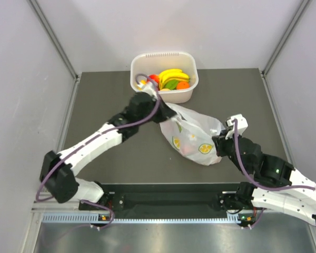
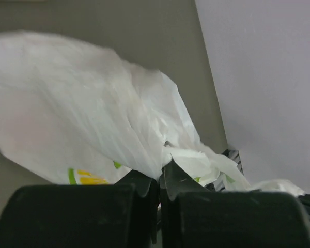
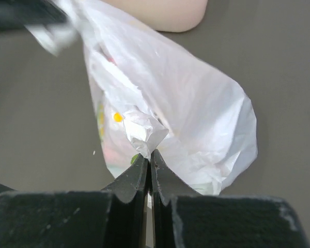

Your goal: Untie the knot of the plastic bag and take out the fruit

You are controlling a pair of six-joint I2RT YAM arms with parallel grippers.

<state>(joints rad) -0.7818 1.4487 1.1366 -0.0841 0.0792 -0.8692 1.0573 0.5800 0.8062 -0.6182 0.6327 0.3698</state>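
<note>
1. Top external view: the left end effector point(image 1: 166, 112) hides its own pinch point under its black body. The knot cannot be picked out in any view; only crumpled white folds show.
2. The fruit point(image 3: 112, 150) shows only as a pinkish blur through the film in the right wrist view, and its kind cannot be told.
3. In the left wrist view, that end effector's fingers are pressed together on a fold of the plastic bag point(image 1: 192, 134). The right end effector point(image 3: 150, 157) is likewise clamped on a crumpled tab of it.
4. The bag lies mid-surface point(image 1: 121, 153), with its narrow end just beside the near wall of the white tub point(image 1: 163, 55), which holds bananas point(image 1: 173, 74). Bare surface lies to the bag's left and toward the arm bases. The side walls stand well apart from it.
5. The bag's long axis runs from upper left by the tub to lower right. The gathered end points at the left end effector, the bulging end at the right one.
</note>
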